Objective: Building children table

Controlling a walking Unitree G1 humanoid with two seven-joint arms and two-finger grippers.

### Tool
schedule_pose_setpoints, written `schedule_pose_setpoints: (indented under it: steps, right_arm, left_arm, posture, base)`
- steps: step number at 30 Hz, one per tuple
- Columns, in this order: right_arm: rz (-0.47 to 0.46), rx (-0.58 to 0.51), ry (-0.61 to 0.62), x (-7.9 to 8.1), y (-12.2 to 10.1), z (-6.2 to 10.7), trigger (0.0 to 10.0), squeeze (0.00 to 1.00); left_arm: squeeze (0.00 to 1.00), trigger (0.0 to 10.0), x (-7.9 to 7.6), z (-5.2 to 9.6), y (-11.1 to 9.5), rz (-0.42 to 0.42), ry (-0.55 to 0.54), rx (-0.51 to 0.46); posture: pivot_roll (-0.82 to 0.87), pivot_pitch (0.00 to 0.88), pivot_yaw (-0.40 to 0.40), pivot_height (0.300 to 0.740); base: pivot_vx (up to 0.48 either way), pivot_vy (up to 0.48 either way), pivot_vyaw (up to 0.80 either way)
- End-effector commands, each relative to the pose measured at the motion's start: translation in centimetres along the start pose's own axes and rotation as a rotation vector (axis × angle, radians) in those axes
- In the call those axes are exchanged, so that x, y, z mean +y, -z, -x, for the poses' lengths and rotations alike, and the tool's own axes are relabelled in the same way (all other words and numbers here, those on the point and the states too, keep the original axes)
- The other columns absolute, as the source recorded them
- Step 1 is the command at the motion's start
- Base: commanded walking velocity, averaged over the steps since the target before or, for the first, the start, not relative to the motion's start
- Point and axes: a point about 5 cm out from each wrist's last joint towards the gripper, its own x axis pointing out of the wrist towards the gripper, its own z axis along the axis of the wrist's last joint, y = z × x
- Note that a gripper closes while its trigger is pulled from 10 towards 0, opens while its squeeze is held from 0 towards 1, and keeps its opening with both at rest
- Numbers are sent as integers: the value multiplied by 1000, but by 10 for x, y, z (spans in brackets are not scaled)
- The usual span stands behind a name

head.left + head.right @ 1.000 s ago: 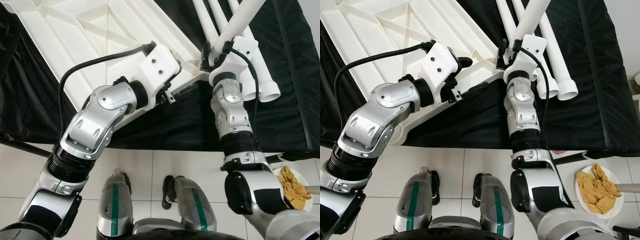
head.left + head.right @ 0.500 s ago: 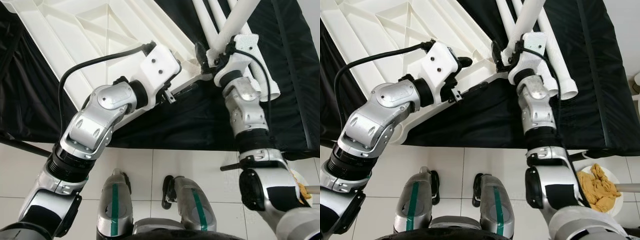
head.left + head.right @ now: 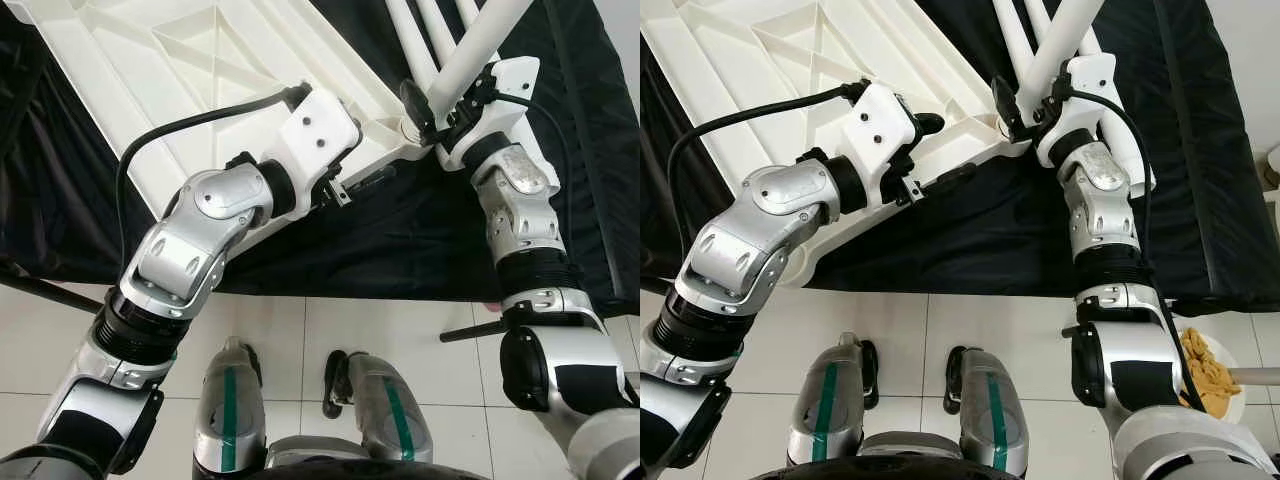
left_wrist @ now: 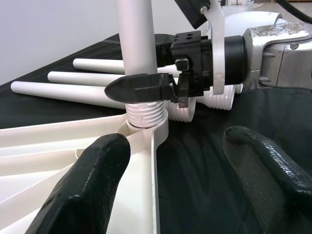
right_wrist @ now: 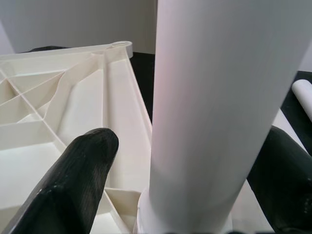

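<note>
Fingers of right gripper [image 3: 1025, 100] open round white table leg [image 3: 478, 45], wrist rolled since a second ago, probably screwing it into upturned tabletop [image 3: 150, 60] corner; left gripper [image 3: 345, 180] fingers wide, straddling tabletop edge.

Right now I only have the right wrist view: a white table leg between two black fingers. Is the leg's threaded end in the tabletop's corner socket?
Observer: Yes. The left wrist view shows the table leg standing with its threaded end in the corner socket, with several threads showing above it. The right gripper is open around the leg just above the threads.
Operator: Where is the left gripper?
Observer: The left gripper is open at that same corner, one finger over the tabletop and the other over the black cloth, with the tabletop's rim between them.
</note>
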Motion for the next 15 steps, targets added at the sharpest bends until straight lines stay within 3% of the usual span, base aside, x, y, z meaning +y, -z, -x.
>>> schedule_pose_setpoints:
  steps: [1, 8, 11, 12, 13, 14, 15]
  right_arm:
    - [10, 2, -30, -13, -1, 5, 10000, 0]
    - [13, 12, -88, -22, -2, 9, 10000, 0]
    - [15, 10, -101, -25, -3, 9, 9569, 0]
    - [12, 6, -112, -26, -3, 9, 8392, 0]
    - [12, 6, -112, -26, -3, 9, 8392, 0]
    - [8, 6, -128, -27, -4, 9, 6941, 0]
    - [2, 12, -149, -28, -3, 9, 7059, 0]
  left_arm:
    - [0, 10000, 0, 0, -3, -16, 0, -6]
    - [0, 10000, 1, 0, -3, -16, 3, -5]
    - [0, 10000, 1, 0, -3, -17, 4, -5]
    - [0, 10000, 1, 0, -3, -18, 5, -5]
    - [0, 10000, 1, 0, -3, -18, 5, -5]
    - [0, 10000, 1, 1, -3, -18, 5, -4]
    - [0, 10000, 1, 1, -3, -20, 6, -4]
  posture:
    - [85, 81, -53, 740]
    - [87, 78, -48, 740]
    - [88, 76, -44, 740]
    - [88, 74, -42, 740]
    - [88, 74, -42, 740]
    - [87, 74, -39, 740]
    - [87, 74, -39, 740]
  base:
    - [0, 0, 0]
    - [0, 0, 0]
    - [0, 0, 0]
    - [0, 0, 0]
    - [0, 0, 0]
    - [0, 0, 0]
    - [0, 0, 0]
